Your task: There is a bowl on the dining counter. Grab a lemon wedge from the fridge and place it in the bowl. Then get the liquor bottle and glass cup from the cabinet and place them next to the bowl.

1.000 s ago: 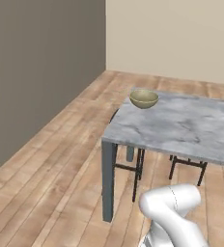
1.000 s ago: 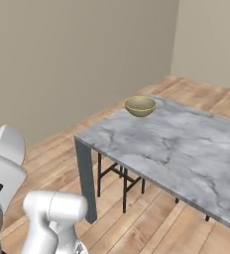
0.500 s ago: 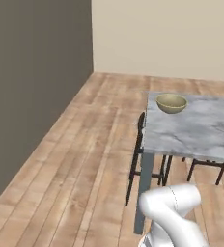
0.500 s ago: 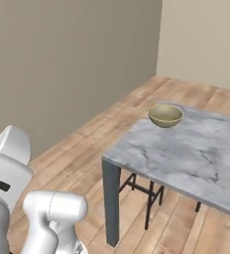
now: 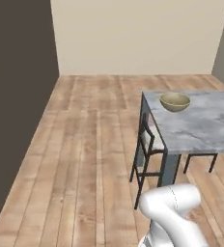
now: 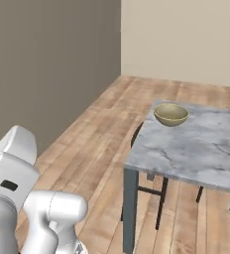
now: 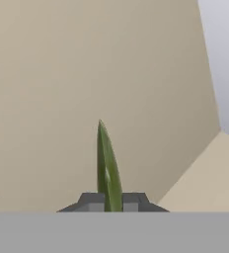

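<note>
between the two dark tips of the claw, in the hand view, a thin green-yellow sliver stood up on edge: the lemon wedge, pinched with the tips pressed almost together around it. behind it lay only beige wall and a paler surface at the right, so the hand was pointed away from the furniture.

over the last second both base views had swung. the desk with its grey-veined marble top, which a second ago sat near the middle of the left base view, had slid to that view's right side, and in the right base view it had drifted rightward as well, with more plank floor and the dark wall opening at the left. the whole picture shifted together, so this was the base driving and turning, not the furniture moving. the bowl kept its place near the desk's far corner, close to the edge, and it looked empty.

judging from that, the fridge step was done and the wedge was in transit. the base seemed to be lining itself up alongside the desk, with the bowl well apart from the arm. the chair tucked under the left end was the thing to steer clear of. bottle and cup remained to be fetched afterwards.
</note>
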Tool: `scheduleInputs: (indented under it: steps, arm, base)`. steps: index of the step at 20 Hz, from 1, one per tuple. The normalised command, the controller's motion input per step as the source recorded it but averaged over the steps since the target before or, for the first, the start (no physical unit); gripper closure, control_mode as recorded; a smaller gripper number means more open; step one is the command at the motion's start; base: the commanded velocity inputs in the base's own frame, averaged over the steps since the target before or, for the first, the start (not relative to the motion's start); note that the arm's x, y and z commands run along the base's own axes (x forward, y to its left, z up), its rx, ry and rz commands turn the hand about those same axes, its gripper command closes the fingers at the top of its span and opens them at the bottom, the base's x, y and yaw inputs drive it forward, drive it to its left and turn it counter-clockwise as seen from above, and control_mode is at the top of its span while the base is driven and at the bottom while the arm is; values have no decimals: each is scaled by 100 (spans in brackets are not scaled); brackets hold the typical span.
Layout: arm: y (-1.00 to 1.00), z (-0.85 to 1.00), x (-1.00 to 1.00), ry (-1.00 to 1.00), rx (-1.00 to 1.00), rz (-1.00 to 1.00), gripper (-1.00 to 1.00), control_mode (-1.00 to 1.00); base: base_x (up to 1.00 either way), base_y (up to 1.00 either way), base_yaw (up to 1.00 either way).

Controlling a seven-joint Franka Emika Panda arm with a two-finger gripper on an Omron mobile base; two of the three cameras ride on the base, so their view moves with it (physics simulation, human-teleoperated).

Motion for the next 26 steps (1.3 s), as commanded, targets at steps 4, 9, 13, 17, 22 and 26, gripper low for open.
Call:
scheduleInputs:
  steps: [4,9,13,17,22,26]
  arm:
    - [0,0,0,0,0,0,100,100]
    - [0,0,0,0,0,0,100,100]
    - [0,0,0,0,0,0,100,100]
    - [0,0,0,0,0,0,100,100]
    - [0,0,0,0,0,0,100,100]
    - [0,0,0,0,0,0,100,100]
  base:
    - [15,84,-53]
    - [23,85,-55]
    - [29,89,-55]
    - [45,92,-54]
    - [59,93,-54]
    - [66,94,-52]
